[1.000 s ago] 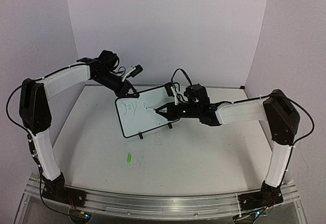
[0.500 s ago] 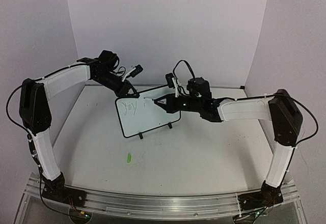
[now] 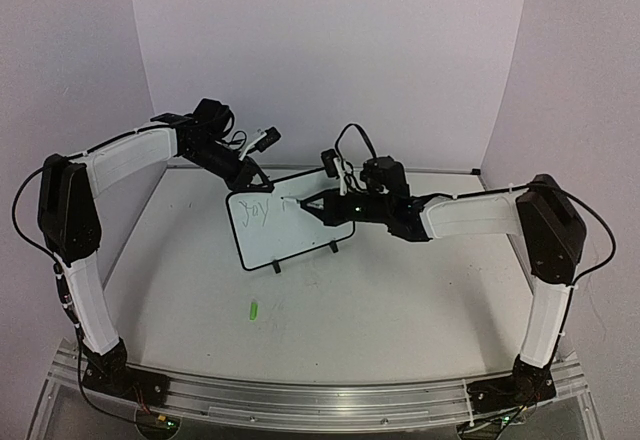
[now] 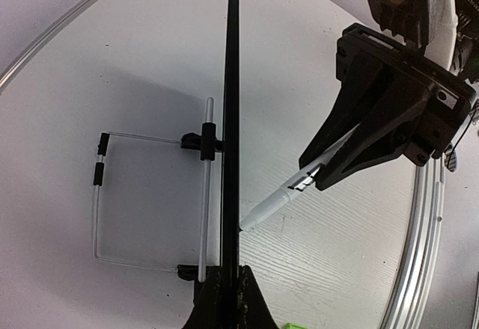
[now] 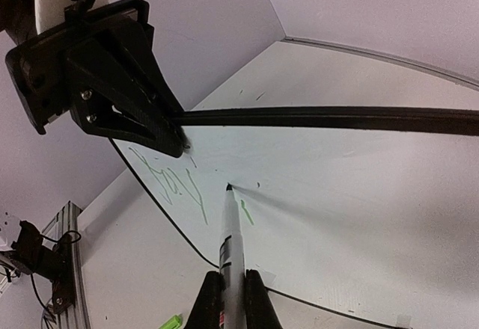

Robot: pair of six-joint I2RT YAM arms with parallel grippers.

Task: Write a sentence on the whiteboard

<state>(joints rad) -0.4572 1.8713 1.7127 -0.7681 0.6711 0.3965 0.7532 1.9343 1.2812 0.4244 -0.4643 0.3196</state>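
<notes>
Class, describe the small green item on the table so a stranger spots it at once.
Start at the whiteboard standing on the table. Come toward the near edge, left of centre: the green item lies alone there. It is small, bright green, and touches nothing.

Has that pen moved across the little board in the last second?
Yes. In the top view the tip of the pen has climbed from about mid-height of the whiteboard toward its top edge and slightly left, nearer the green writing.
</notes>
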